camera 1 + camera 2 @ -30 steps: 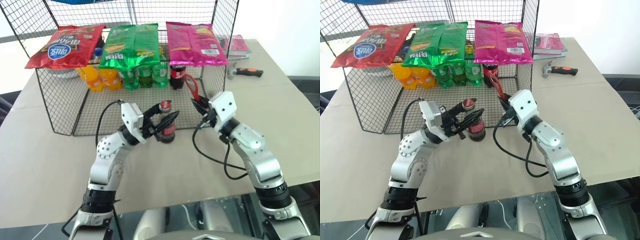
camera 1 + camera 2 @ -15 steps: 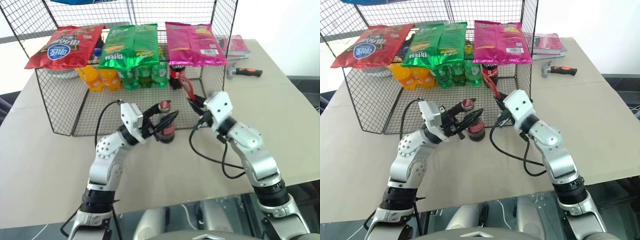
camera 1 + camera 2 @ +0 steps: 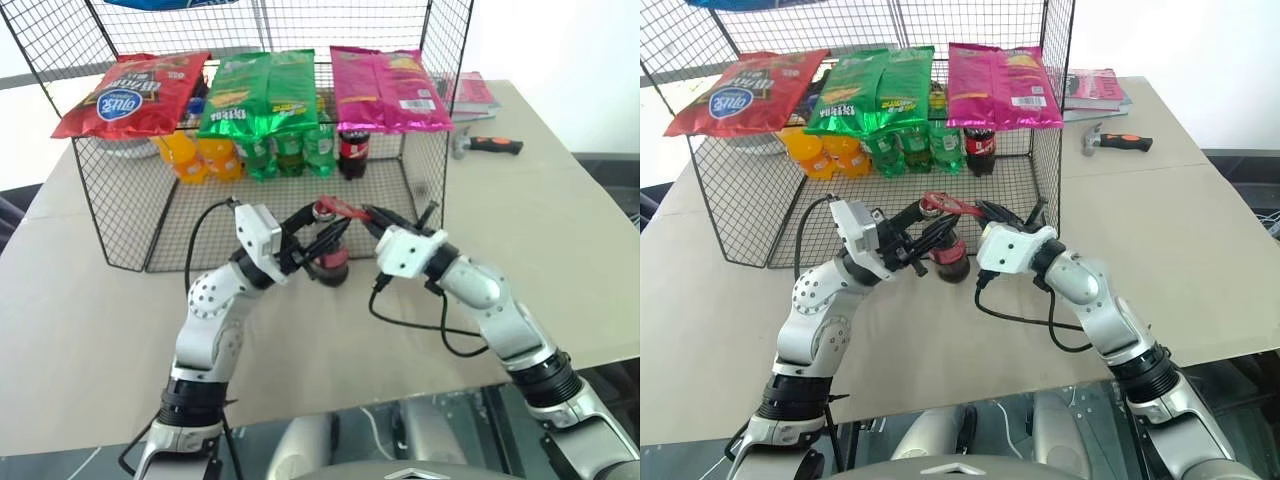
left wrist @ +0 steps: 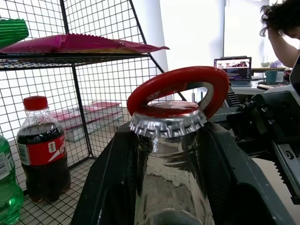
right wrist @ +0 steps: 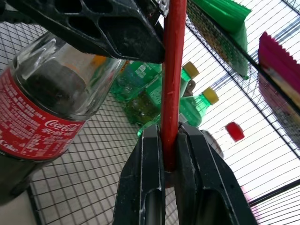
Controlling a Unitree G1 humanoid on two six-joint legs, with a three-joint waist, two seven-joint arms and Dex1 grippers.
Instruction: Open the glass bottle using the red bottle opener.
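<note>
Glass bottle [image 3: 332,262] stands upright on the table [image 3: 90,300] just in front of the wire rack [image 3: 130,215], its neck clasped between the fingers of the left gripper [image 3: 325,232]; the red cap [image 4: 164,110] is on; the right gripper [image 5: 165,154] is clenched on the narrow handle of the red bottle opener [image 4: 180,84], whose ring-shaped head sits over the cap, seemingly hooked at its edge; a hammer [image 3: 488,145] lies well apart on the table.
</note>
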